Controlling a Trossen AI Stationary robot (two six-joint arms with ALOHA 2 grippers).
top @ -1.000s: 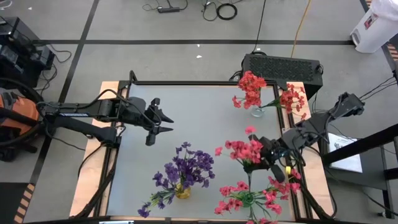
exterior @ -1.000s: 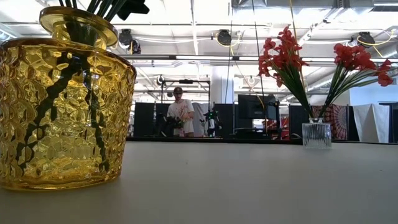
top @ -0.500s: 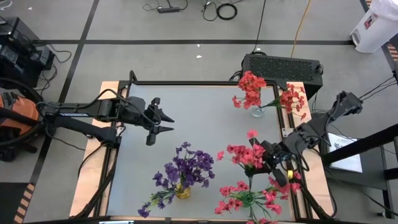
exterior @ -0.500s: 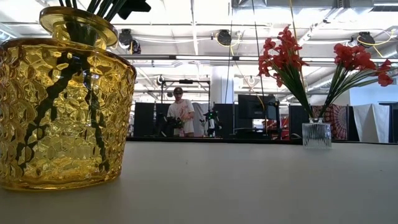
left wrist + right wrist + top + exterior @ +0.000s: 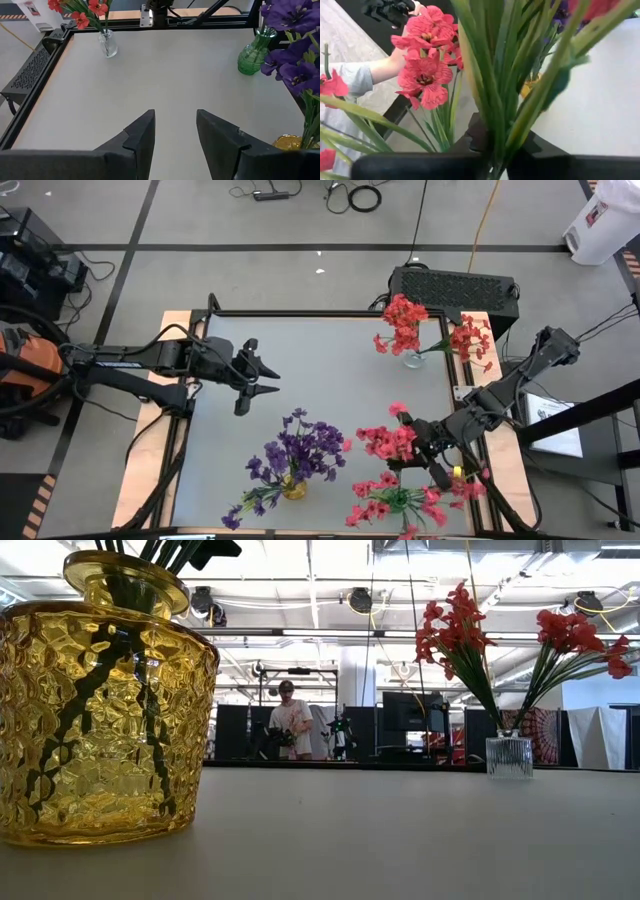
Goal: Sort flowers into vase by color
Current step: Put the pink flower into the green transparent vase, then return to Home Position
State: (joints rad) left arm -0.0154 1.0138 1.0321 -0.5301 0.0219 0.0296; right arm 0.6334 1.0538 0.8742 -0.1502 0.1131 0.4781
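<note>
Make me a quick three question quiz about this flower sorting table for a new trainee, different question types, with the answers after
1. True or false: the left gripper holds a flower.
2. Which vase holds the purple flowers? A) green vase B) yellow vase C) clear vase
3. Fill in: the right gripper is shut on a ____ sprig.

Key:
1. False; it hangs open over bare table.
2. B, the yellow vase.
3. Pink; the pink sprig is carried above the green vase.
</note>
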